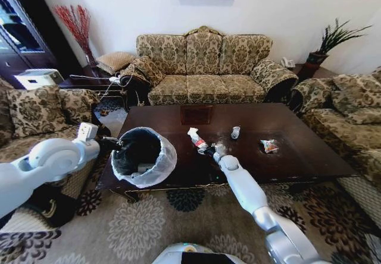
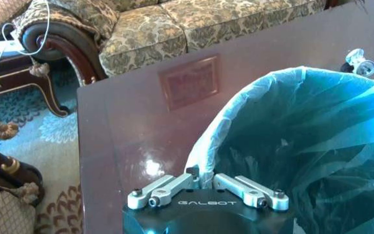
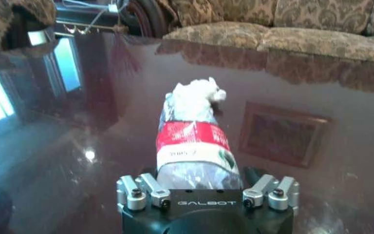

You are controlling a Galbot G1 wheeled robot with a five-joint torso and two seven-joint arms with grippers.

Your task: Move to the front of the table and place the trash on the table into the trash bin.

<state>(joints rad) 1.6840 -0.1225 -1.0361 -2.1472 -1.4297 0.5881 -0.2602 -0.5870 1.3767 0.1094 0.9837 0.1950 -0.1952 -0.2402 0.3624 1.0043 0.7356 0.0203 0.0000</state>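
Note:
The glossy dark brown table [image 1: 280, 157] stands before me. The black trash bin [image 1: 143, 155] with its white bag sits at the table's front left corner. My left gripper [image 1: 116, 147] is shut on the bag's rim [image 2: 200, 168]. A clear plastic bottle [image 1: 197, 140] with a red label [image 3: 194, 139] lies on the table just right of the bin, white crumpled paper [image 3: 196, 91] at its far end. My right gripper [image 1: 209, 151] is closing around the bottle's near end, but its fingers [image 3: 149, 174] do not yet press the bottle's sides. A crushed clear cup [image 1: 236, 132] and a snack wrapper [image 1: 269, 146] lie farther right.
A patterned sofa [image 1: 205, 68] stands behind the table, and armchairs stand on the left [image 1: 36, 115] and right [image 1: 345, 115]. A dark side table [image 1: 89, 79] with cables is at the back left. Patterned carpet [image 1: 149, 228] runs along the table's front edge.

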